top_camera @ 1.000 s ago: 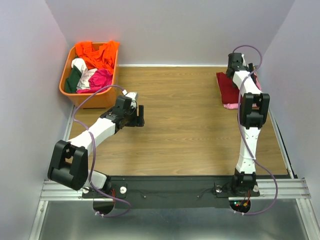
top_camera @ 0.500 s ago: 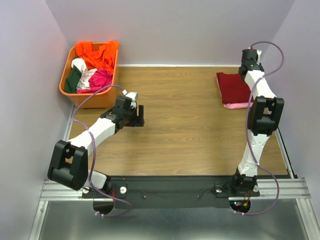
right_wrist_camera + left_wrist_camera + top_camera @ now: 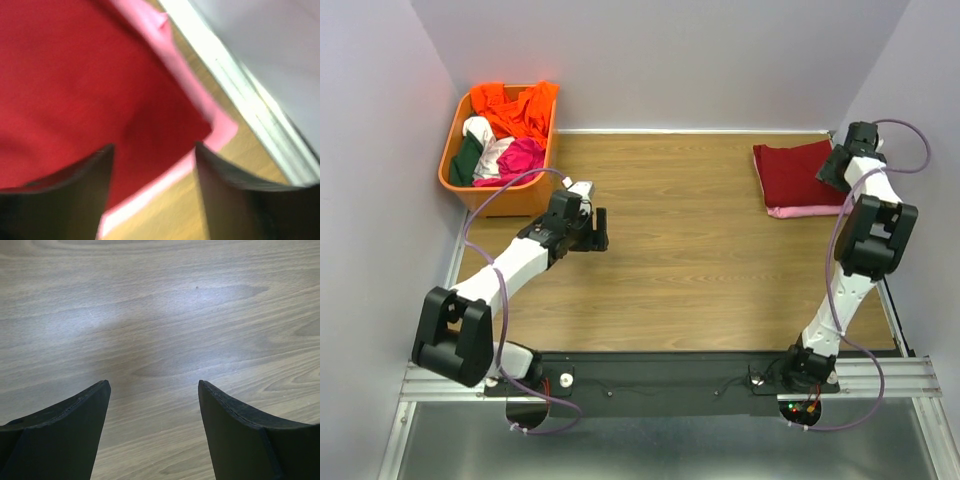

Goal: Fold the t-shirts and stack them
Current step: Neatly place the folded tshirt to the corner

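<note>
A folded maroon t-shirt (image 3: 798, 172) lies at the back right of the table on top of a folded pink t-shirt (image 3: 804, 211), whose edge shows along the near side. My right gripper (image 3: 834, 168) hovers over the stack's right edge. In the right wrist view it (image 3: 153, 146) is open with nothing between its fingers, above the corner of the maroon t-shirt (image 3: 75, 75) and the pink t-shirt's (image 3: 221, 131) rim. My left gripper (image 3: 600, 228) is open over bare wood left of centre, and the left wrist view shows it (image 3: 153, 384) empty.
An orange basket (image 3: 510, 197) heaped with orange, white, green and magenta clothes (image 3: 510, 130) stands at the back left, just behind the left gripper. Walls close in the table on the left, back and right; a white rail (image 3: 235, 85) runs beside the stack.
My right arm has swung right, from over the stack to its right edge, uncovering the maroon t-shirt. The left arm has barely shifted.
</note>
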`<state>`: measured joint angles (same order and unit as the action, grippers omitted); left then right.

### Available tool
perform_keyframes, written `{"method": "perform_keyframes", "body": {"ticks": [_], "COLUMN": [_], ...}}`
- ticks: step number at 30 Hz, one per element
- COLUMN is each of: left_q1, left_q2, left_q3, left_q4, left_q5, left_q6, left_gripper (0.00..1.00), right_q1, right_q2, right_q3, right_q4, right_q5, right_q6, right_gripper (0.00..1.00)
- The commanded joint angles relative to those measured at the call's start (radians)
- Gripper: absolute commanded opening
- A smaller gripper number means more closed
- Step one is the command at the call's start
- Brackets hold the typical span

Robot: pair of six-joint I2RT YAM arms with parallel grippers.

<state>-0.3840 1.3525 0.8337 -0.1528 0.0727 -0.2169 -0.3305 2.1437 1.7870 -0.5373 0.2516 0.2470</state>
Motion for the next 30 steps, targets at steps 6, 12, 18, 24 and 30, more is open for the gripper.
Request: {"method": "perform_keyframes", "body": {"ticks": [6, 12, 18, 24, 30], "left_q1": [0.007, 0.007, 0.007, 0.007, 0.005], "left_q2": [-0.333, -0.628, -1.011, -1.242, -1.311], "left_q3": [0.142, 0.242, 0.144, 0.114, 0.091], "left_q4": [-0.091, -0.28, -0.349, -0.389, -0.357], "left_q5": [-0.181, -0.367, -0.527, -0.583, -0.616], "left_q6": [-0.044, -0.09, -0.177, -0.26, -0.272], "left_gripper": [0.87, 0.95, 0.99, 0.99, 0.99], "right_q1": [0.024, 0.045, 0.271, 0.31, 0.326], "right_q2": [-0.686, -1.204, -1.624, -1.926, -1.949], "right_q3": [-0.293, -0.485, -0.655, -0.738, -0.742], "right_q4": [0.037, 0.002, -0.058, -0.089, -0.096], "right_q5": [-0.133, -0.116, -0.015, -0.02, -0.107], "right_q6": [0.149, 0.138, 0.16, 0.117, 0.086], "right_gripper": [0.95, 1.0, 1.0, 1.0, 1.0]}}
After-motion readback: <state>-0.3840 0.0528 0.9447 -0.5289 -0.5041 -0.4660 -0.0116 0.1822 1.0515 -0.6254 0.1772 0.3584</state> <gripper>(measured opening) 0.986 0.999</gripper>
